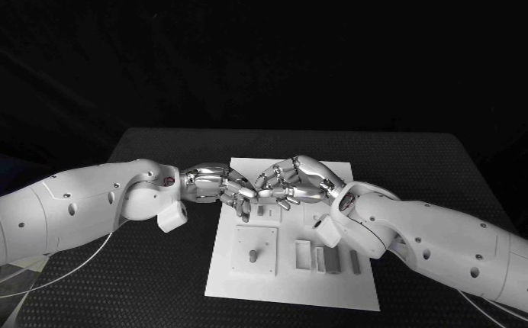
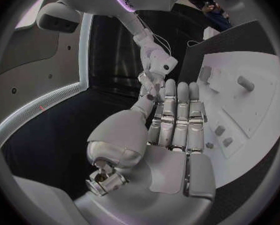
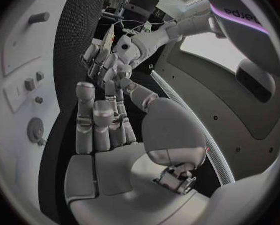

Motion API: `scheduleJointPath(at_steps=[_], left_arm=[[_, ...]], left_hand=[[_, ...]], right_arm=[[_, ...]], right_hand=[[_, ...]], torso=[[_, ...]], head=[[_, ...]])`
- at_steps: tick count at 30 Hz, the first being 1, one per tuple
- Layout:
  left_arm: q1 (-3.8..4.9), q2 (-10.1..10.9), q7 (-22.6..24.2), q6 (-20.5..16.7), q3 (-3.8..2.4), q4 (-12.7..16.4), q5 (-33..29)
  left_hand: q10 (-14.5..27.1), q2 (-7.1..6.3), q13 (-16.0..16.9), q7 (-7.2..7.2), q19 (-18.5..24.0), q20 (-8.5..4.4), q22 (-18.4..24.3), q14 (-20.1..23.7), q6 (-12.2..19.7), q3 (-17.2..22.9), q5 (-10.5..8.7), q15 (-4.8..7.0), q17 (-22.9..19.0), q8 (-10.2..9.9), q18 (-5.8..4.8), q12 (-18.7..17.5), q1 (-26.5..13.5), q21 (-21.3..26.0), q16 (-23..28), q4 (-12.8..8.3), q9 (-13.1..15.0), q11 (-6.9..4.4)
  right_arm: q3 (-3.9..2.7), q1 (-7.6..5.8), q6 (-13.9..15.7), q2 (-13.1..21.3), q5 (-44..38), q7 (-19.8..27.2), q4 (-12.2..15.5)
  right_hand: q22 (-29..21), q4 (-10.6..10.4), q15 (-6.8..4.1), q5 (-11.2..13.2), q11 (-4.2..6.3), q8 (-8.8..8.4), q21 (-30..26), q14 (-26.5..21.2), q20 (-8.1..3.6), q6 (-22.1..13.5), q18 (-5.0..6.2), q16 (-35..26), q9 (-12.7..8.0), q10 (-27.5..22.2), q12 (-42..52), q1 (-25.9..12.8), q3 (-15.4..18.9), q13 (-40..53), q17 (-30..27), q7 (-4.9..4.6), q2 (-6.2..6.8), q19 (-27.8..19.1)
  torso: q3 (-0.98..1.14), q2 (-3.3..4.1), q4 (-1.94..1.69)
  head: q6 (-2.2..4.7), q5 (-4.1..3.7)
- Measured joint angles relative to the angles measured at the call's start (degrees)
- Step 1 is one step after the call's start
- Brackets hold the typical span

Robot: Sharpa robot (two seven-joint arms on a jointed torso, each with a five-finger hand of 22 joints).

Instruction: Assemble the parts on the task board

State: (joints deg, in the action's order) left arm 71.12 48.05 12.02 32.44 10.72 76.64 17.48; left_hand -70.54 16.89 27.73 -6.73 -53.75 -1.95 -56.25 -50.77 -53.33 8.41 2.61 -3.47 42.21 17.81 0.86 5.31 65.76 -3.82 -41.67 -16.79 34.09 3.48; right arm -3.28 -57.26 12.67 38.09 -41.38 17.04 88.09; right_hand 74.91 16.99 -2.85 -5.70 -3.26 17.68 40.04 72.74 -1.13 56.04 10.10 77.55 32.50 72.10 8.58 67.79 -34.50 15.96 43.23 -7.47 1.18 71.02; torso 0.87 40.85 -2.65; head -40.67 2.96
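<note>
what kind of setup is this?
Likely a robotics lab test bench: a black table against a dark backdrop, a white task board with small parts, and the left hand and right hand over it.

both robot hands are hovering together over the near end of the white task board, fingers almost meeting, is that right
Not quite: the left robot hand and right robot hand do come close together, but over the far end of the task board, not the near end. The head view shows the near end, with its small parts, lying uncovered below them.
</note>
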Motion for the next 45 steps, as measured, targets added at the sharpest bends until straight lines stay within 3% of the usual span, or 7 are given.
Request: scheduleJointPath(at_steps=[14, 17, 28, 32, 45], left_arm=[[-0.04, 0.0, -0.8, -0.2, 0.05, -0.1, -0.7], [-0.06, 0.0, -1.3, -0.7, 0.05, -0.1, -1.4], [-0.05, 0.0, -3.3, -3.6, 0.02, -0.2, -3.4], [-0.05, 0.0, -4.2, -4.6, 0.02, -0.3, -3.8], [-0.05, 0.4, -6.7, -5.8, 0.02, -1.2, -4.2]], left_hand=[[0.2, -0.01, 0.2, 0.00, 0.0, 0.00, 0.2, 0.2, 0.0, 0.0, -0.01, -0.19, 0.0, -0.2, 0.00, -0.5, 0.1, 0.0, 0.0, 0.0, 0.0, 0.23], [0.8, -0.90, 0.2, -0.22, 0.0, 0.00, 0.3, 0.2, 0.2, 0.0, -0.01, -0.22, 0.0, -1.0, 0.00, -0.9, 1.0, 0.0, 0.0, 0.0, -0.2, 0.85], [2.1, -9.14, 0.7, -2.49, 0.0, 0.00, 0.7, 0.4, 3.7, 2.5, 0.23, -0.42, -0.3, -3.7, 0.00, -1.3, -5.6, 0.0, 0.4, 2.5, -1.3, 1.67], [2.4, -12.95, 1.0, -3.19, 0.0, 0.00, 0.7, 0.4, 5.5, 3.9, 0.23, -0.42, -0.4, -4.6, 0.00, -1.3, -7.9, 0.0, 0.4, 3.9, -1.6, 1.95], [3.1, -16.28, 1.2, -4.50, 0.0, 0.00, 0.7, 0.6, 7.0, 4.2, 0.22, -0.62, -0.6, -5.2, 0.00, -1.3, -10.7, 0.0, 0.7, 4.9, -1.7, 2.26]], right_arm=[[-0.05, -0.04, 0.1, -0.1, -1.4, -0.7, -0.1], [-0.06, -0.04, 0.1, -0.1, -1.7, -0.9, -0.2], [-0.02, -0.01, 0.1, -0.1, -1.8, -1.3, -0.2], [-0.02, -0.01, 0.2, 0.0, -1.5, -1.3, -0.1], [-0.05, -0.01, 0.7, 0.8, -2.2, -1.6, -1.4]], right_hand=[[0.0, -0.1, -0.31, -0.1, 0.09, 0.50, 0.0, 0.1, 0.00, 0.5, 0.00, -0.2, 0.7, 0.1, 0.4, 0.5, -1.1, 0.4, 0.0, 0.27, -0.04, -0.2], [0.0, -0.1, -0.33, -0.1, -0.01, 0.56, 0.0, 0.0, 0.01, 0.8, -0.01, -0.2, 0.9, 0.2, 0.6, 0.5, -1.1, 0.7, 0.0, 0.37, -0.04, -0.2], [0.0, -0.2, -0.56, -0.1, -0.02, 0.79, 0.0, 0.1, 0.02, 0.8, 0.00, -0.2, 1.1, 0.2, 0.8, 0.5, -1.4, 1.1, 0.0, 0.37, -0.04, -0.2], [0.0, -0.2, -0.57, -0.1, -0.12, 0.78, 0.0, 0.1, 0.03, 0.8, 0.00, -0.2, 1.4, 0.3, 0.8, 0.5, -1.4, 1.2, 0.0, 0.37, -0.04, -0.2], [0.0, 0.0, -0.57, 0.2, 0.00, 1.12, 0.0, 0.1, 0.03, 0.9, 0.00, -0.2, 1.8, 0.6, 1.0, 0.5, -1.6, 1.5, 0.0, 0.53, -0.03, -0.2]], torso=[[-0.01, 0.00, 0.00], [-0.01, 0.00, 0.01], [0.03, 0.00, 0.02], [0.03, 0.01, 0.02], [0.03, 0.02, 0.00]], head=[[-0.05, -0.08], [-0.09, -0.09], [-0.27, -0.09], [-0.28, -0.09], [-0.31, -0.08]])
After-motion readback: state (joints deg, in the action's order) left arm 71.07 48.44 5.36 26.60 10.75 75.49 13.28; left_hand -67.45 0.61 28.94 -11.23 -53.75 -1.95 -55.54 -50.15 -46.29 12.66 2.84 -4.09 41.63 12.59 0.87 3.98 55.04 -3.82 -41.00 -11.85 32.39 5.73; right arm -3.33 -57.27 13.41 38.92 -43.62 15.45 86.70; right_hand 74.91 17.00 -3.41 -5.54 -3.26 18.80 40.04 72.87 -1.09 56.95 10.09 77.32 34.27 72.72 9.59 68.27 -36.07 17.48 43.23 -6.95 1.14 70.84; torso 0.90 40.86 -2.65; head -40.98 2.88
